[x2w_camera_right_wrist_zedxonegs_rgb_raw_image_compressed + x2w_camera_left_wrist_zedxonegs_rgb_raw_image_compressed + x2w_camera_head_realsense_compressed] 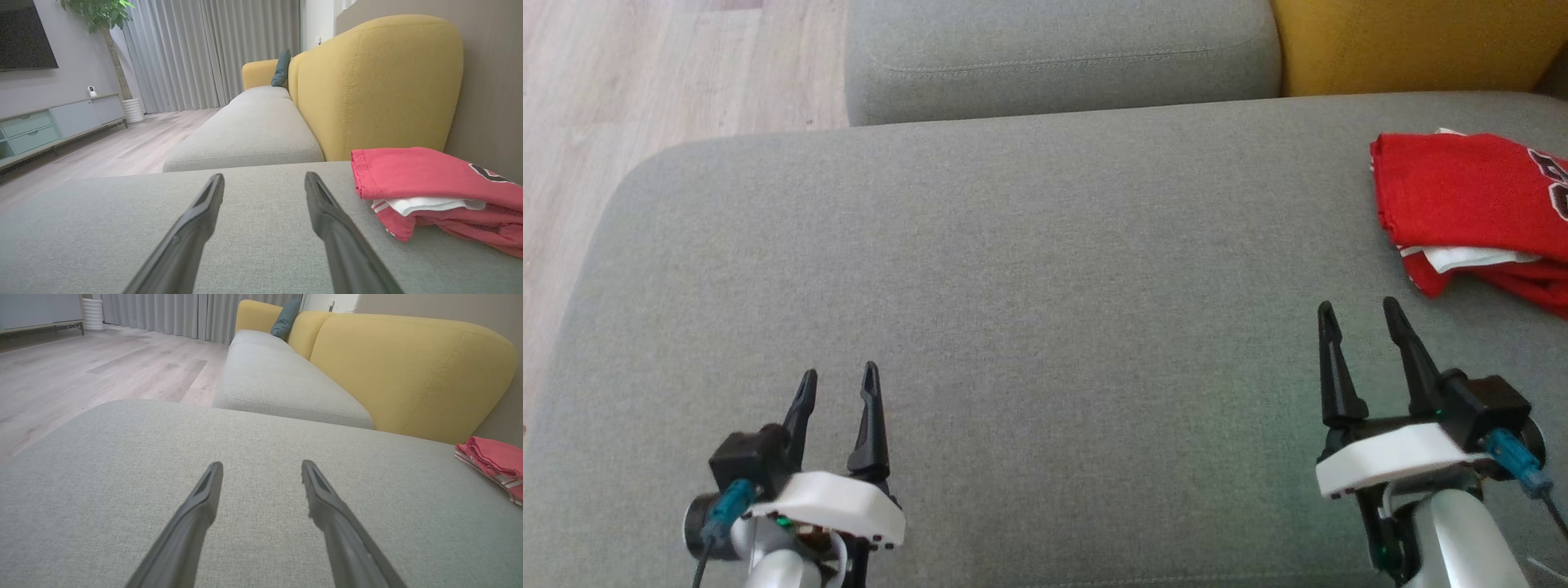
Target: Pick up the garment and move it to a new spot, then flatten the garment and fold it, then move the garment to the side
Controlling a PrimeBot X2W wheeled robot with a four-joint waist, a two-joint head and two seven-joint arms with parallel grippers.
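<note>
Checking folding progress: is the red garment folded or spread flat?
Folded: the red garment lies in stacked layers on the grey cushion, white fabric showing between them.

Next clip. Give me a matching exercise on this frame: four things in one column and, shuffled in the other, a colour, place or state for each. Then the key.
Things
1. garment
2. left pincer
3. right pincer
4. sofa back

Descriptions
A. yellow, upright behind the seats
B. open, empty, the nearer one to the garment
C. red, lying at the right edge of the grey cushion
D. open, empty, the farther one from the garment

Pairs: 1-C, 2-D, 3-B, 4-A
</note>
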